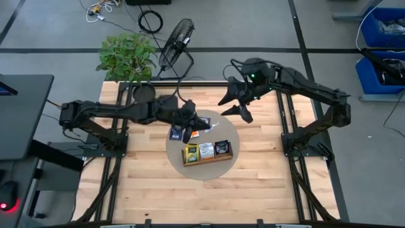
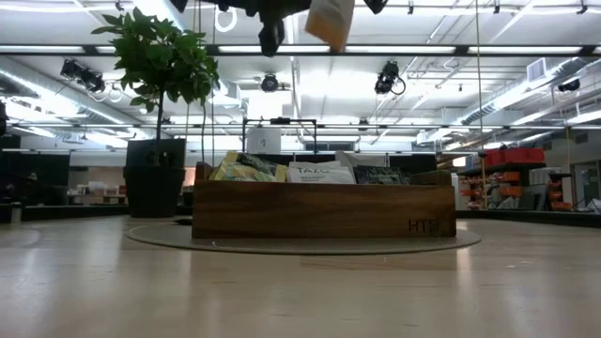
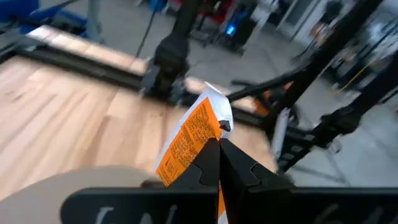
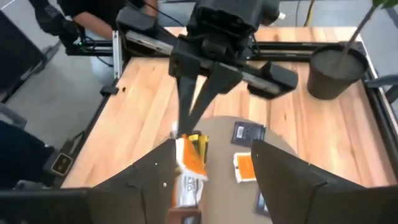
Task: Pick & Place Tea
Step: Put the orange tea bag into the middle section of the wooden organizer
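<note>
**Left arm clamped, right arm spread**

The left arm reached across from its side, wrist angled down; the left gripper (image 4: pixel 186 124) had its two fingers (image 3: pixel 214 165) pressed together at the tips; the right arm bent inward opposite, its right gripper (image 1: pixel 235 104) raised, fingers standing apart, just beyond the left's tips.

A leafy green potted plant (image 1: pixel 126 55) stands on the wooden table top, a black round fan (image 1: pixel 176 39) beside it, blue plastic bins (image 1: pixel 383 54) far off.
</note>
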Controlling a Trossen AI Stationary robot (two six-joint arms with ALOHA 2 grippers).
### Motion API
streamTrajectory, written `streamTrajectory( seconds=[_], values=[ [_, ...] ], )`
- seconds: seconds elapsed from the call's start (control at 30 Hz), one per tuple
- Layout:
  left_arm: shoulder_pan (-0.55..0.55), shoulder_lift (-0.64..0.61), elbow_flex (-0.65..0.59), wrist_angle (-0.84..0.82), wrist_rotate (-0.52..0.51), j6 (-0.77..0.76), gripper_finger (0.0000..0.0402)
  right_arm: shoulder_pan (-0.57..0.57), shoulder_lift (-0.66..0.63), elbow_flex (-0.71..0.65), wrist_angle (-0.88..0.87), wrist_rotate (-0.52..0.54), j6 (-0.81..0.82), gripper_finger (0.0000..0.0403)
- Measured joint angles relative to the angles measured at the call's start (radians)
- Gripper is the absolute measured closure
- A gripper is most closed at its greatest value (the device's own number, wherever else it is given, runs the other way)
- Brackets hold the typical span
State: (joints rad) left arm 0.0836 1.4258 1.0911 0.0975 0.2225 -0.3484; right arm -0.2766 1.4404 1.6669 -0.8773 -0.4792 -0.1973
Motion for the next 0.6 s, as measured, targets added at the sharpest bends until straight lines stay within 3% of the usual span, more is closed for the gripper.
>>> streamTrajectory(
  seconds=[0.17,0.4,0.6],
  values=[
    [-0.034,-0.001,-0.095,0.207,0.001,-0.049,0.04,0.006,0.003,0.0,-0.014,0.0,-0.017,0.0186],
    [-0.081,-0.01,-0.202,0.368,-0.005,-0.119,0.04,0.01,0.003,0.0,-0.035,-0.01,-0.026,0.0186],
    [-0.136,-0.003,-0.263,0.416,-0.047,-0.064,0.04,0.012,0.003,0.0,-0.038,-0.009,-0.031,0.0186]
  ],
)
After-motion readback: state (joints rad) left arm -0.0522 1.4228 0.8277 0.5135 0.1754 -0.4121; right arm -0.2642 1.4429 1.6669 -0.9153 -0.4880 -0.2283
